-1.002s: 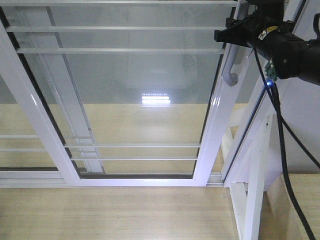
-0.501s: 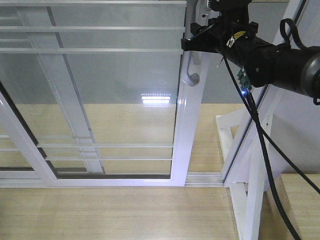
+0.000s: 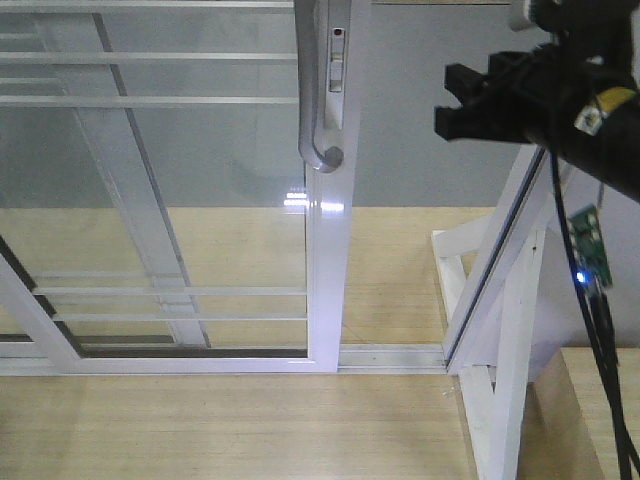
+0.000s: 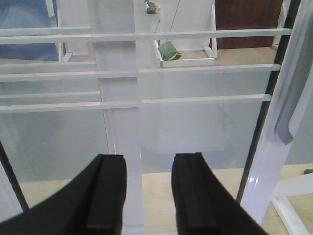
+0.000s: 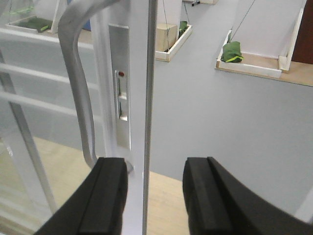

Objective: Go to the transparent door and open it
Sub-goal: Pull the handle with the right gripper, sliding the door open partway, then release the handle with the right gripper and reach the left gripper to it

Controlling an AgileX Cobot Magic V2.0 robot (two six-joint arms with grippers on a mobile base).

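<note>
The transparent door, clear glass with thin white bars in a white frame, stands slid to the left. Its curved grey handle and lock plate sit on its right stile. My right gripper hangs open to the right of that stile, apart from it, with nothing held. In the right wrist view the handle and lock plate lie ahead of the open right gripper. My left gripper is open and empty, facing the glass, with the handle at its right.
A doorway gap lies between the door's edge and the fixed white frame. The floor track crosses the wooden floor. A wooden box is at the bottom right. Trays with green things stand beyond the glass.
The door has slid left, widening the gap. My right gripper, which was at the handle, has come off it and now hangs to the right.
</note>
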